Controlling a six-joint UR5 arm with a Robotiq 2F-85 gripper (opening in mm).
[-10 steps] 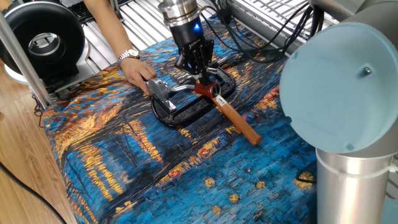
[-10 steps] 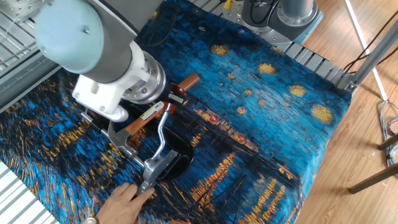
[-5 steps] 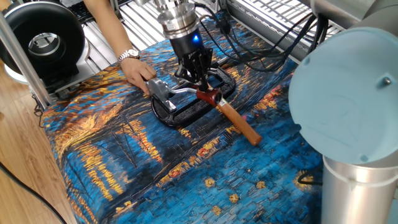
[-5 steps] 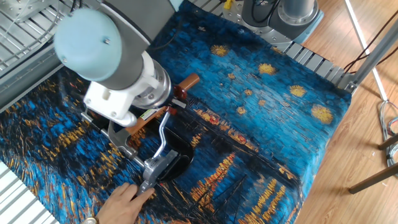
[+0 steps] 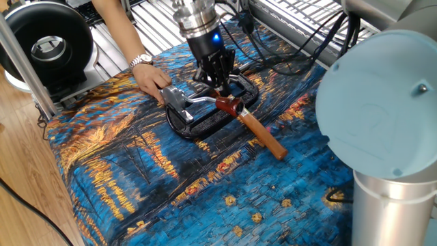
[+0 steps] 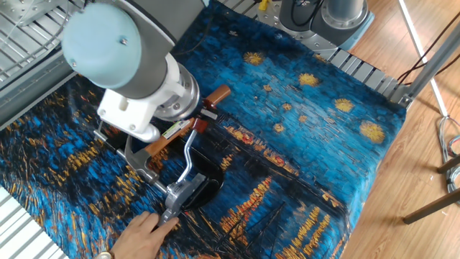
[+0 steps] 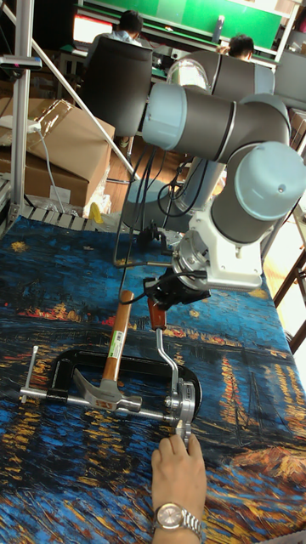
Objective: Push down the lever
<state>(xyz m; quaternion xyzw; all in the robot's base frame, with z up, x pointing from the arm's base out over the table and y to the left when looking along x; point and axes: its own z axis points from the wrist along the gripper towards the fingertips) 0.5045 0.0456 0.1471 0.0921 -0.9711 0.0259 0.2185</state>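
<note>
Over the lever's dark red end, the gripper (image 5: pixel 221 85) is pressing with fingers nearly together, gripping nothing that I can make out. The lever (image 7: pixel 167 353) is standing raised above the black base (image 5: pixel 205 121), beside the hammer (image 7: pixel 110 355). A hand (image 7: pixel 179 469) is steadying the bracket (image 7: pixel 181 400).

We see the lever (image 7: pixel 170 355) mid-table (image 7: pixel 51 263) w/ the gripper (image 7: pixel 160 308) right above its tip; hammer (image 7: pixel 113 361) beside it, hand (image 7: pixel 180 476) at the bracket (image 7: pixel 182 399).
</note>
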